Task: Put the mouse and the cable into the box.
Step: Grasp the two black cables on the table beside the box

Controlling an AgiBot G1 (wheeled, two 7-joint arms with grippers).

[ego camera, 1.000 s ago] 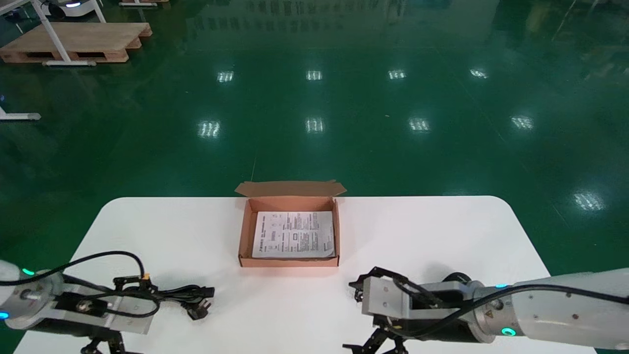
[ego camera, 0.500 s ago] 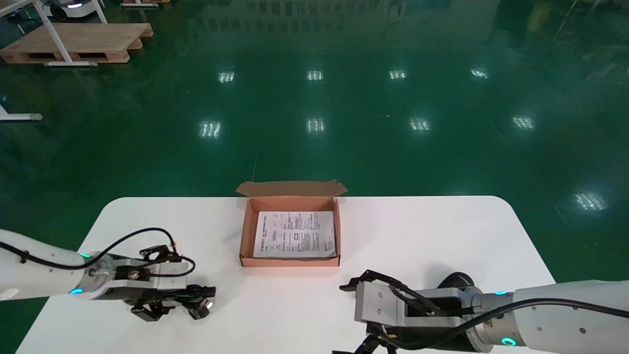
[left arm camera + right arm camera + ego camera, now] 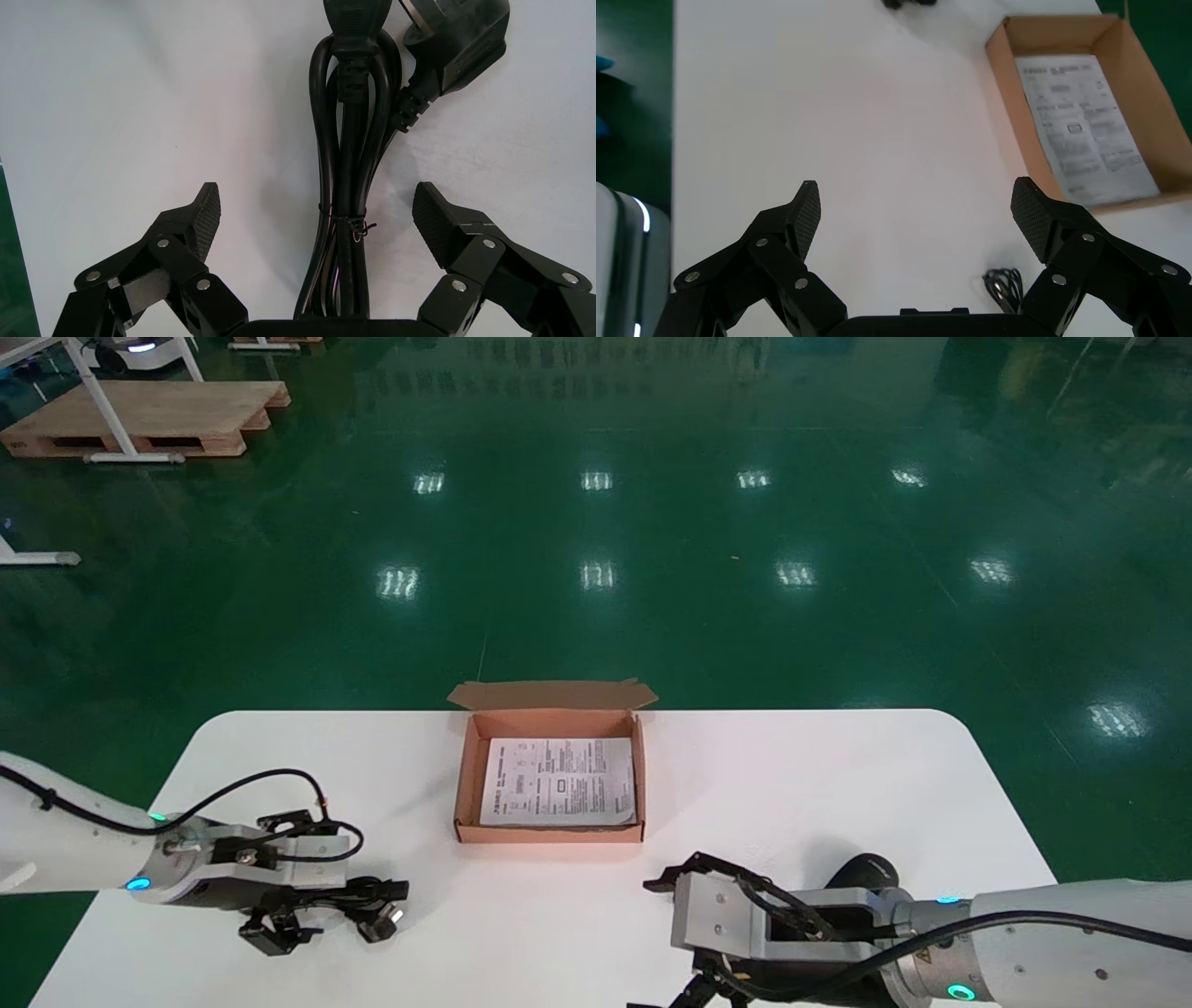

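Two hands sit low over the near edge of the white table (image 3: 792,784). The left hand (image 3: 318,210) has its fingers (image 3: 204,214) spread wide, one on each side of the bundled black cable (image 3: 348,140) and neither touching it. The cable lies flat on the table at the near left, tied with a thin twist around its middle, and its plug points right, toward the box. The right hand (image 3: 916,203) hovers at the near right with its fingers spread just as wide and nothing between them, aimed left across the bare tabletop. The dark, rounded mouse (image 3: 866,871) rests on the table just beyond the right arm, which partly hides it. The open cardboard box (image 3: 549,836) stands at the middle of the table toward the far edge, its lid flap folded back, with a printed sheet (image 3: 559,782) lying flat inside.
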